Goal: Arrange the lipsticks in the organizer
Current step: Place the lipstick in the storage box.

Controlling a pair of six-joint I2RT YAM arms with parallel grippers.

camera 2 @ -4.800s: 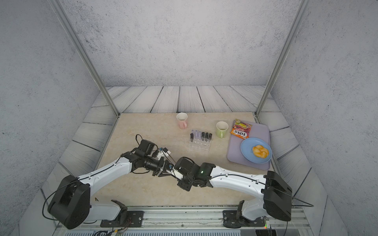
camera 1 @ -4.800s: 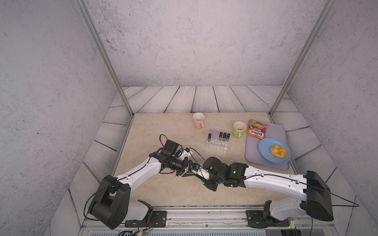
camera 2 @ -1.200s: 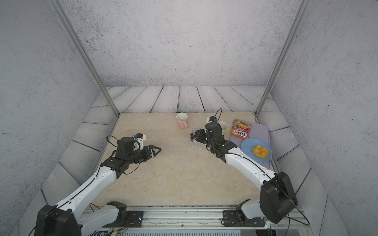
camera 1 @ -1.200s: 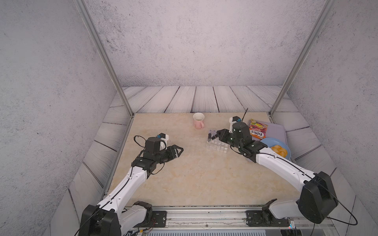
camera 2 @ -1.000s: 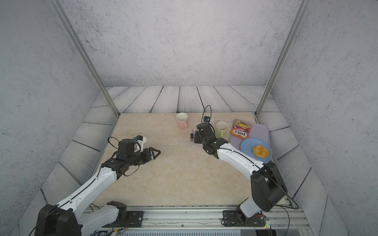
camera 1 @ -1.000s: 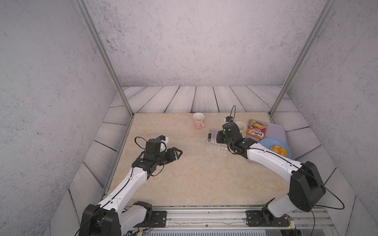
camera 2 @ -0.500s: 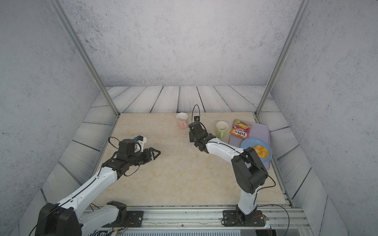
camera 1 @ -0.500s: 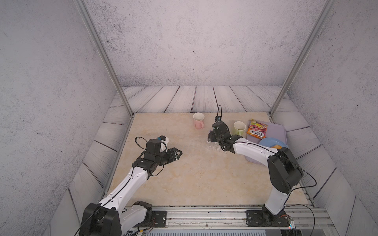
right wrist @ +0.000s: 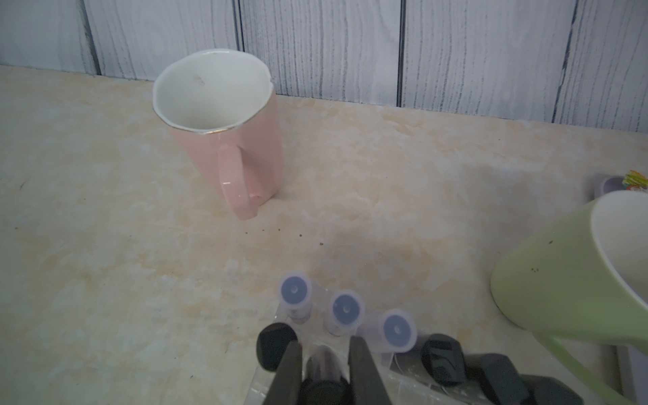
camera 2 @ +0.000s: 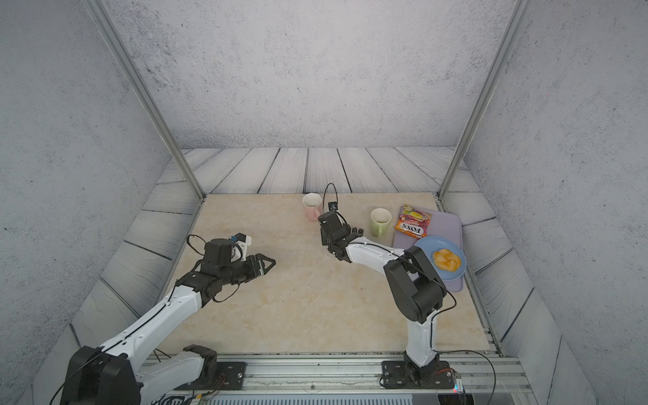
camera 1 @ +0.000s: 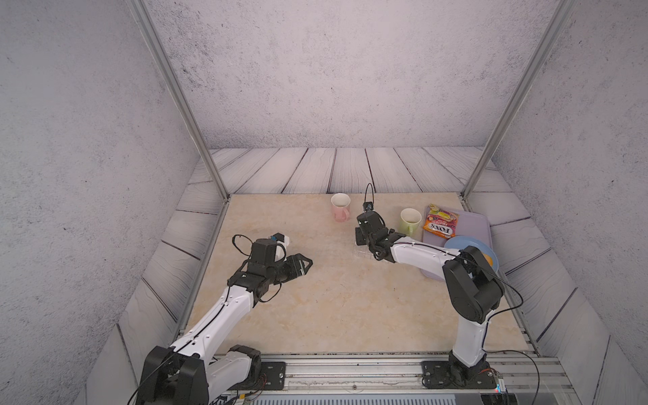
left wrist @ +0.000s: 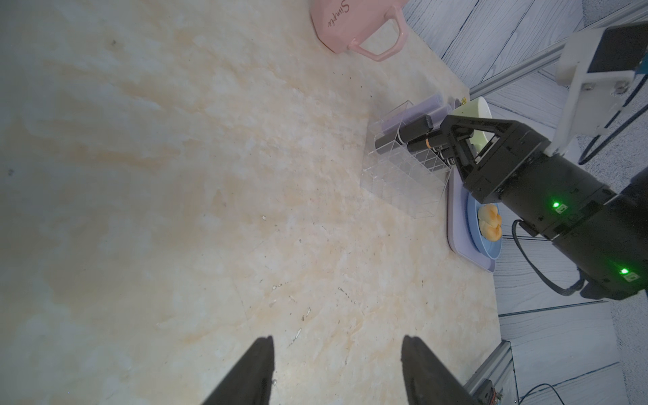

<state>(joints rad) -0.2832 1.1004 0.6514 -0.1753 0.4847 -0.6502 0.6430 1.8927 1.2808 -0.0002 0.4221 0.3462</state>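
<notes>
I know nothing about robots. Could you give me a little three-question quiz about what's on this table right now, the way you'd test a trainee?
1. Pick one: what is the right pincer closed on?
A) the pink mug
B) a black lipstick
C) the sweets packet
2. True or false: the left pincer is gripping something.
3. Count: in the right wrist view, how many lilac lipsticks stand in the clear organizer?

Key
1. B
2. False: it is open and empty.
3. Three
</notes>
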